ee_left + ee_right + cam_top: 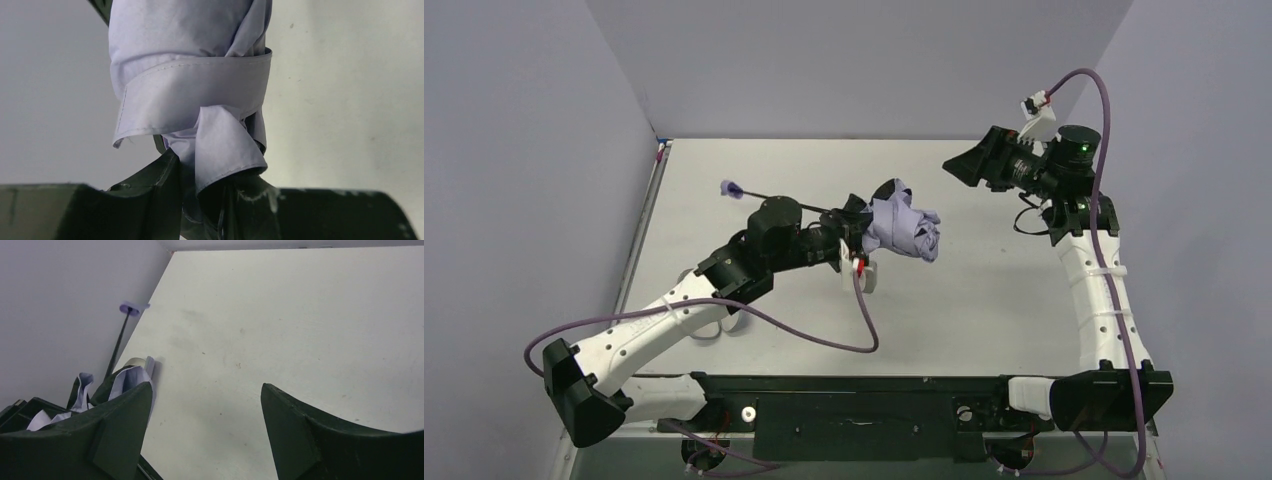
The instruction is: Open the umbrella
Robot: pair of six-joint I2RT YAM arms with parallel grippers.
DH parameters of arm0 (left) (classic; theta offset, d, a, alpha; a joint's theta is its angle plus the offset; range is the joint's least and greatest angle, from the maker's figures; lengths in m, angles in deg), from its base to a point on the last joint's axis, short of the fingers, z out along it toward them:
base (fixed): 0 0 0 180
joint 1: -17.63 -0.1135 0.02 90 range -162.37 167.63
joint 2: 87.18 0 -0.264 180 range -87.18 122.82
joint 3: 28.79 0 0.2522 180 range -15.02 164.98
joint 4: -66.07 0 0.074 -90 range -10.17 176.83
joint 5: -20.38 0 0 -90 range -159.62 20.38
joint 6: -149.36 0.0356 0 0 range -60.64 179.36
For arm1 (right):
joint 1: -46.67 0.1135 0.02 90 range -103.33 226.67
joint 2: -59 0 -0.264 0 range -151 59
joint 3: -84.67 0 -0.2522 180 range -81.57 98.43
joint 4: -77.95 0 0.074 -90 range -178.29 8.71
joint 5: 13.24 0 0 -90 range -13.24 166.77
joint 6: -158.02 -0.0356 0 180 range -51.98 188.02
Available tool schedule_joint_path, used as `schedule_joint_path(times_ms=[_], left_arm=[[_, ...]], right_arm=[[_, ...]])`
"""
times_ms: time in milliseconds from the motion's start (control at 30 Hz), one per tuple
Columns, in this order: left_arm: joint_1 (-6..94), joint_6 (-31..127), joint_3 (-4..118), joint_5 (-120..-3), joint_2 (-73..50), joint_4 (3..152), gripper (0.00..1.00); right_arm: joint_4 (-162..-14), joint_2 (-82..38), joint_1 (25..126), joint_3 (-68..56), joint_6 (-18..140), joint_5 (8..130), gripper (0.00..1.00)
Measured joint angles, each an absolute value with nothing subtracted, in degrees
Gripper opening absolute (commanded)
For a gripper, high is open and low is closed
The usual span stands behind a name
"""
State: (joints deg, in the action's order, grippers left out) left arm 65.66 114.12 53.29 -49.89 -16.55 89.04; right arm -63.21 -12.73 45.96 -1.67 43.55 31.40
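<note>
Umbrella, compact, pale lavender fabric, thin black shaft: bundled, fabric strap wrapped round.
Left gripper pinches bundle, presenting it; right gripper spread, well apart, presumably for the strap.

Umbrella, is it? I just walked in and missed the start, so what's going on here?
The left gripper is shut on the umbrella, pinching its bunched lavender fabric. The thin shaft and the handle stick out to the left. It is not open: the strap is wrapped round the bundle. The right gripper is open, off to the right, holding nothing.
</note>
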Motion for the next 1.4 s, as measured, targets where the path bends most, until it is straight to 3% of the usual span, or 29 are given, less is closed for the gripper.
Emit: schedule_joint_path(times_ms=[333,633,967,1067,1133,1233,1300,1400], left_arm=[[67.8,151.3,38.8,-52.8,-19.9,78.6,0.00],[67.7,158.7,37.5,-55.9,-17.8,69.8,0.00],[67.8,159.1,36.9,-55.2,-15.3,66.7,0.00],[67.8,159.3,36.9,-55.3,-14.5,65.8,0.00],[67.8,159.3,36.9,-55.5,-13.8,65.2,0.00],[67.7,158.8,36.9,-55.9,-13.1,64.1,0.00],[67.5,157.5,36.9,-56.8,-13.1,64.5,0.00],[66.7,157.2,36.4,-57.3,-12.7,63.2,0.02]], right_arm=[[-56.5,-13.5,56.0,-1.4,45.8,28.3,0.77],[-46.1,-13.7,61.7,-1.4,55.0,26.7,0.84],[-41.6,-14.0,67.0,-1.3,64.3,28.1,0.80],[-41.5,-14.8,67.8,-1.1,65.3,28.0,0.68],[-41.3,-15.2,67.9,-1.1,65.9,28.0,0.48],[-40.9,-15.3,68.0,-1.1,67.3,28.7,0.08],[-41.3,-15.3,68.0,-1.1,67.5,29.4,0.00],[-41.7,-15.0,67.8,-1.1,67.6,29.6,0.00]])
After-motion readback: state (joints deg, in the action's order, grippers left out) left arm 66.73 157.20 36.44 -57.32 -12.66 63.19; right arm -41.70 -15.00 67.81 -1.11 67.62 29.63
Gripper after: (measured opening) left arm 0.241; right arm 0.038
